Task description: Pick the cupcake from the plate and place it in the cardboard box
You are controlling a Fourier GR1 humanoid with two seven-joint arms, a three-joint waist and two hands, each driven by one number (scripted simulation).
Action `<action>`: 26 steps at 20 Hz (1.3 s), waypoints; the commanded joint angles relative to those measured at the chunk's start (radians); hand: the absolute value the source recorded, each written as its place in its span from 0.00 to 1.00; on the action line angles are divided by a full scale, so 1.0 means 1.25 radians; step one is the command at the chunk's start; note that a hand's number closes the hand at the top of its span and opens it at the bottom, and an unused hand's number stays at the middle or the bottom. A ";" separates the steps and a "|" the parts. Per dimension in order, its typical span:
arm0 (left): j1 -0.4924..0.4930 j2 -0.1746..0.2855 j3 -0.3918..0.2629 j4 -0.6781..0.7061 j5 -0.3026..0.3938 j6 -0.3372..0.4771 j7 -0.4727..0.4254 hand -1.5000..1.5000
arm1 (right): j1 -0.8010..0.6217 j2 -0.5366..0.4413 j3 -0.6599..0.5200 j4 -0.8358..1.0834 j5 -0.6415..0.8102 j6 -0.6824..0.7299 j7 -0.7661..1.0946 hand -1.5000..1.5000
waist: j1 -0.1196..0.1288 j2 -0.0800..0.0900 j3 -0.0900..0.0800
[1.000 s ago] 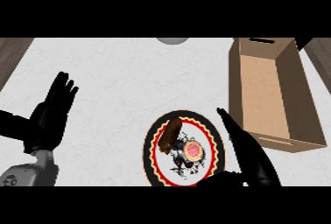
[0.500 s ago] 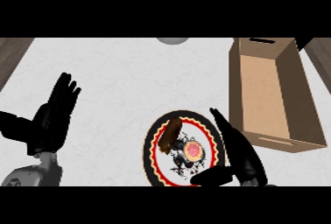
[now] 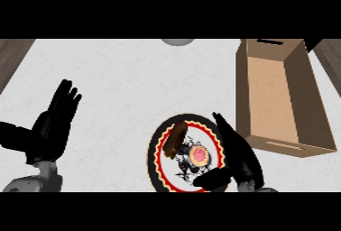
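Cupcake (image 3: 198,155) sitting on plate (image 3: 154,155), just left of right hand (image 3: 238,160), fingers curved; left hand (image 3: 54,126) resting open, well apart.

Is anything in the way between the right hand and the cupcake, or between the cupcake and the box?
Nothing visible. The right hand is just right of the cupcake on the plate; toward the cardboard box there is only that hand and the box's wall.

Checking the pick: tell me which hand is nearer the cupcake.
Right. The right hand sits just right of the cupcake on the plate; the left hand rests far to its left.
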 commanded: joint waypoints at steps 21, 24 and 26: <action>-0.029 -0.014 0.050 -0.048 -0.015 -0.033 0.072 0.50 | 0.033 0.071 -0.016 0.144 0.067 -0.024 -0.128 0.00 | 0.000 0.000 0.000; -0.023 -0.029 0.050 0.023 -0.030 -0.043 0.002 0.50 | -0.038 0.071 -0.060 0.224 0.037 -0.010 -0.149 0.00 | 0.001 0.000 0.000; -0.031 -0.044 0.038 -0.004 -0.048 -0.015 0.024 0.50 | 0.025 0.071 -0.006 0.196 0.068 -0.056 -0.162 0.00 | 0.000 0.000 0.000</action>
